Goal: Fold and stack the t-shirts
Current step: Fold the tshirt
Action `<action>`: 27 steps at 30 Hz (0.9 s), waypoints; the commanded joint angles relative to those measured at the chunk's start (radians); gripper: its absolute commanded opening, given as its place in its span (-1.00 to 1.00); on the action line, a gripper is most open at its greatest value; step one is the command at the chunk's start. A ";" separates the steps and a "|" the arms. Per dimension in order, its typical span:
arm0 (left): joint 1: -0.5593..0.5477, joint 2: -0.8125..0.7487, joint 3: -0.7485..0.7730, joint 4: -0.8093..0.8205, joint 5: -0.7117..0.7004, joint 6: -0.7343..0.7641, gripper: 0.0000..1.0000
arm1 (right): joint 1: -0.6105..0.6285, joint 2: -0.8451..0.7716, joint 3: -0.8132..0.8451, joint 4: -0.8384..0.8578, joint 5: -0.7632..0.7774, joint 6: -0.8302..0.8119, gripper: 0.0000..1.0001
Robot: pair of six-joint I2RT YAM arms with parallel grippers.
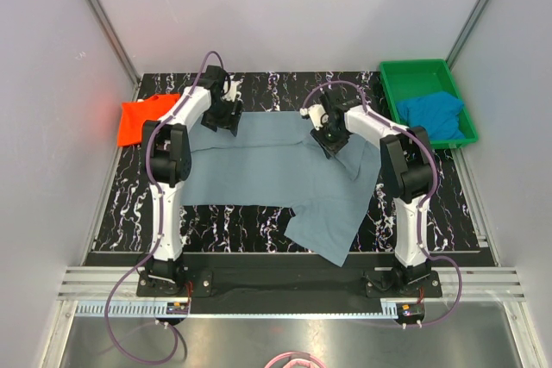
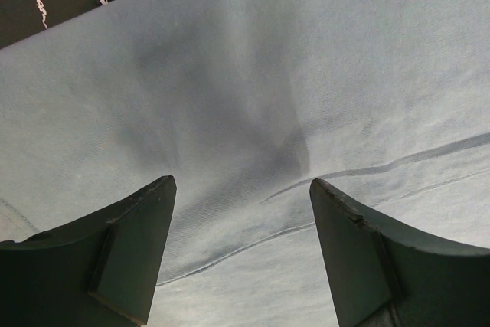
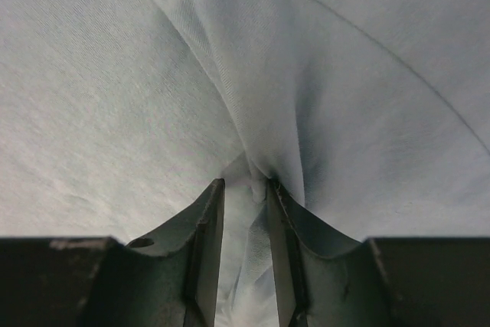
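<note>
- Nearest: a corner flap of the grey-blue t-shirt (image 1: 323, 234) lies askew at the near edge of the counter (image 1: 233, 217). The cloth is soft and matte, with shallow creases.
- The counter is black with white marble-like veining.
- The shirt's body spreads flat across the middle, and its left part is roughly rectangular.
- The right gripper (image 3: 245, 183) is closing on a raised ridge of this cloth between its dark, close-set fingers. The fabric tents into folds there, and the fingers hide the fold's lower part.
- The left gripper (image 2: 241, 181) is spread wide over the shirt's far left part, where fine seam lines cross the knit. I cannot tell whether the tips touch the cloth.
- Far left: the orange-red t-shirt (image 1: 138, 120) lies on the counter, its right side hidden behind the left arm.
- Far right: the green tray (image 1: 414, 66) is rigid and rectangular, and its far end overhangs the counter. The bright blue t-shirt (image 1: 431, 114) is bunched inside, its shape hard to make out.
</note>
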 commanded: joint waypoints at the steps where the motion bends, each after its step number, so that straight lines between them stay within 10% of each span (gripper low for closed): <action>1: 0.005 -0.027 0.032 0.015 -0.011 -0.012 0.54 | 0.003 -0.006 -0.026 -0.004 0.030 -0.021 -0.29; 27: 0.007 -0.022 0.035 0.019 -0.011 -0.018 0.54 | 0.005 -0.081 0.134 -0.118 -0.005 0.040 -1.00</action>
